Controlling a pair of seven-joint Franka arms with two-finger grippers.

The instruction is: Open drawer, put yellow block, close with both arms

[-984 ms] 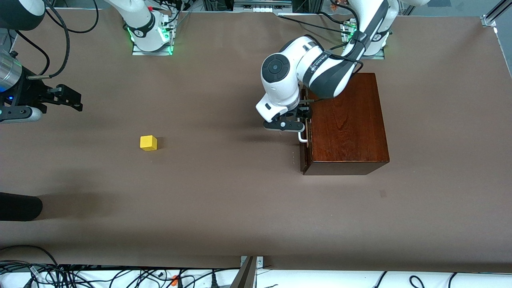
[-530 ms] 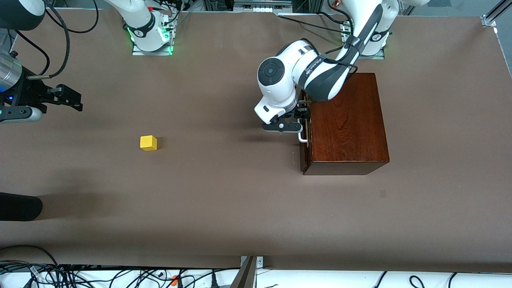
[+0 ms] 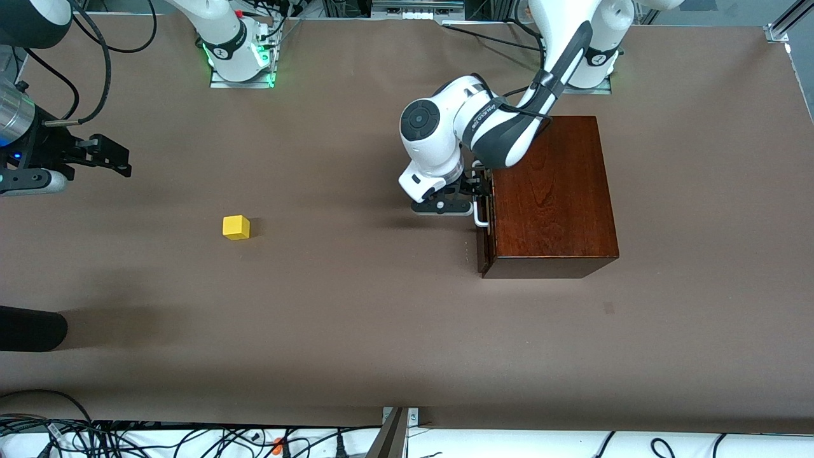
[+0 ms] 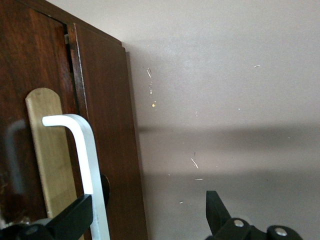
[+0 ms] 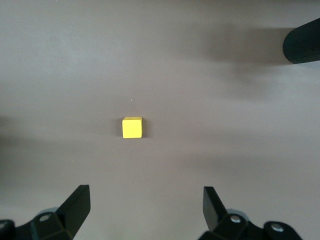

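The left claw (image 3: 474, 202), spread, straddles the drawer's (image 3: 484, 236) handle (image 3: 481, 216), while the right claw (image 3: 108, 154), also spread, waits above the counter (image 3: 356, 318) near the block (image 3: 236, 227).

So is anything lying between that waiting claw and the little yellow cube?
Nothing visible. The right tool hangs open above bare table, and the yellow cube sits alone in clear sight.

Brown matte table (image 3: 356, 331), tangled black cables (image 3: 127, 439) on a white floor along its near edge
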